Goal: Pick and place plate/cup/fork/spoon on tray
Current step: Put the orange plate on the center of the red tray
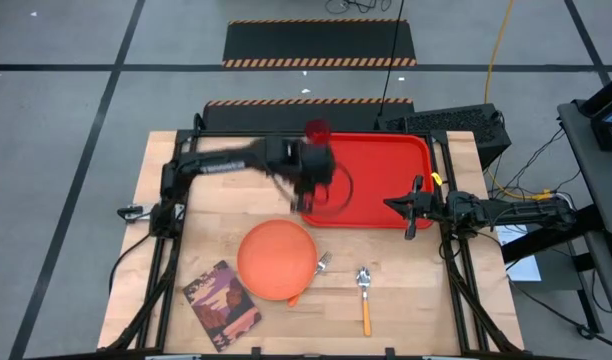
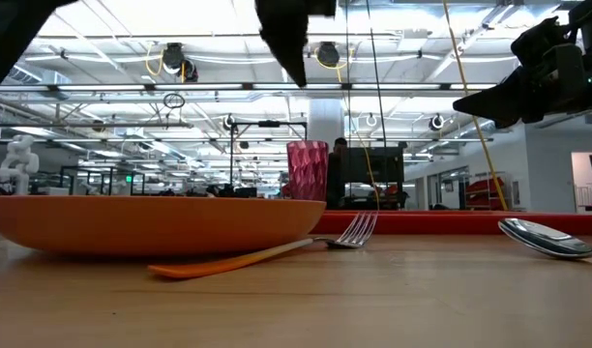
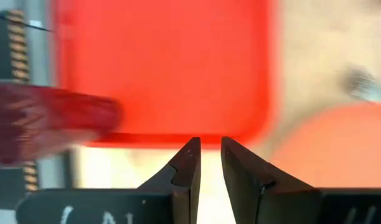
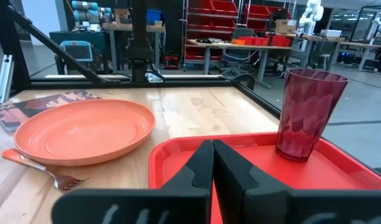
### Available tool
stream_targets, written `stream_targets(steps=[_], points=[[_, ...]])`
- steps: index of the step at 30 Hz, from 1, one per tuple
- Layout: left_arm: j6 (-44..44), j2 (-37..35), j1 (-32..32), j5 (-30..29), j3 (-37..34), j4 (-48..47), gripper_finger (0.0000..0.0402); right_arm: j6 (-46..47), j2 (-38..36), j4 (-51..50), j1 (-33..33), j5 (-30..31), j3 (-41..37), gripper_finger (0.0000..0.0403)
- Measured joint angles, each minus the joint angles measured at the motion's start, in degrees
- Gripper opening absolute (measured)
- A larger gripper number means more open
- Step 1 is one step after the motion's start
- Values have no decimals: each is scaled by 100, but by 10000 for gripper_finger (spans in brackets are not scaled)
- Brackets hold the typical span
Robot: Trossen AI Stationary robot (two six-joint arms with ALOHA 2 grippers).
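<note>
Left gripper (image 1: 308, 195), fingers nearly together and holding nothing, hangs over the tray's (image 1: 386, 165) near-left edge — nearest lie the spoon (image 1: 364, 287), fork (image 1: 321, 264) and plate (image 1: 276, 260) on bare wood, and farthest the cup (image 1: 317, 131) stands in the tray's far-left corner.
</note>
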Motion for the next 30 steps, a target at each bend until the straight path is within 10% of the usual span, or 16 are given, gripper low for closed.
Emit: stream_targets(steps=[19, 30], points=[[-3313, -5, -3570, 239, -1683, 1161, 74, 1466, 471, 363, 4, -259, 0, 0], [-4615, -3, -4218, -326, -2906, 2319, 200, 2486, 1586, 630, 463, -464, 0, 0]])
